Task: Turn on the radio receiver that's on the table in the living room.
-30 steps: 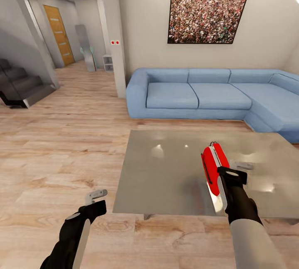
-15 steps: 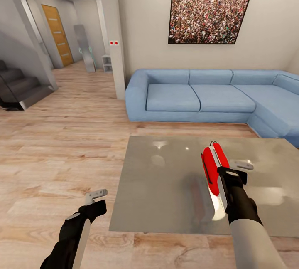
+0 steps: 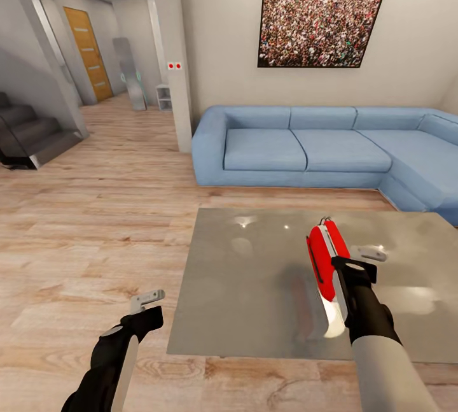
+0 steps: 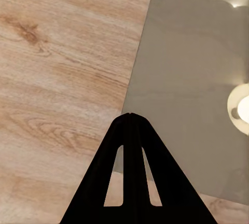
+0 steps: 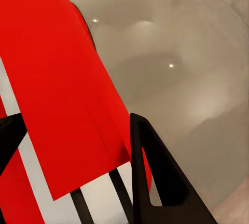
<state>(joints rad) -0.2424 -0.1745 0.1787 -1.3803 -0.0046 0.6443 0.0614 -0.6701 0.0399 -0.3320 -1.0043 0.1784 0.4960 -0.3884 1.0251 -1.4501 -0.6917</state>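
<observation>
Your right end effector (image 3: 348,267) was clamped on the flat red-fronted, white-edged radio receiver (image 3: 326,265), lifted above the glossy grey low worktop (image 3: 254,284). Your left end effector (image 4: 130,116), fingers together and empty, hung over the worktop's edge. A loose edge grip risked a drop.

Blue sofa (image 3: 331,148) (crowd photo (image 3: 321,23) above)

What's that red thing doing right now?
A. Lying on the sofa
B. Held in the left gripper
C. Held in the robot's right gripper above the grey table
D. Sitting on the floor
C: the radio receiver sits in the right gripper above the table.
</observation>
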